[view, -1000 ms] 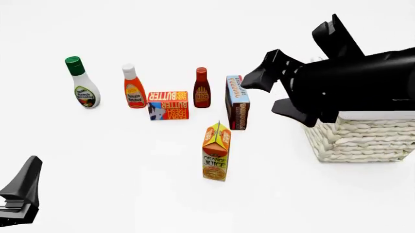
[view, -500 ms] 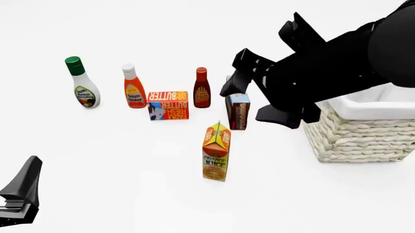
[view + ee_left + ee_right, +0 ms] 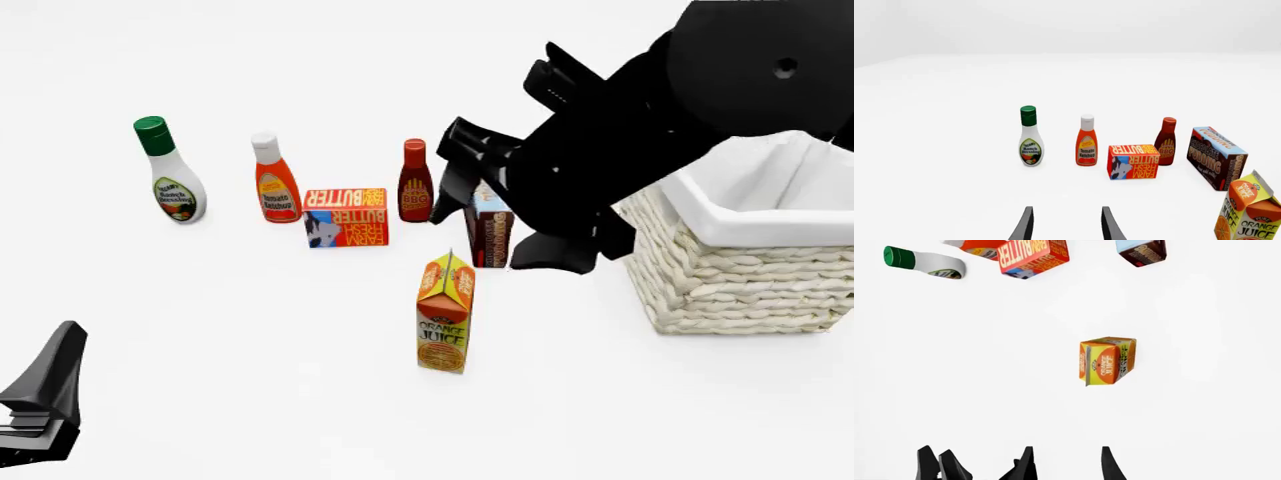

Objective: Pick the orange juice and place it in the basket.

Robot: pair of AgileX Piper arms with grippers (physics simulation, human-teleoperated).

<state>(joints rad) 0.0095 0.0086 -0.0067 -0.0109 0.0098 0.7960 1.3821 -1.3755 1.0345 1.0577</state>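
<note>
Orange juice [image 3: 446, 314] stands untouched at centre frame; you are approaching. Lower the right gripper [image 3: 1064, 463], fingers apart, around it. Left gripper [image 3: 1066, 225] idles, fingers apart.

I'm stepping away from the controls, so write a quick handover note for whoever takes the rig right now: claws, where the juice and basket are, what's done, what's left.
Left claw: open, empty, parked low at the near left, away from the groceries.
Right claw: open, empty, up in the air looking down on the carton.
Tall orange-and-yellow gable-top orange juice carton: upright on the table, nearer than the other groceries, untouched.
Large cream woven wicker basket with white cloth lining: on the right; no carton in the part that shows.
Done: nothing gripped.
Left: lower the right claw, grip the carton, carry it to the basket, release.
</note>
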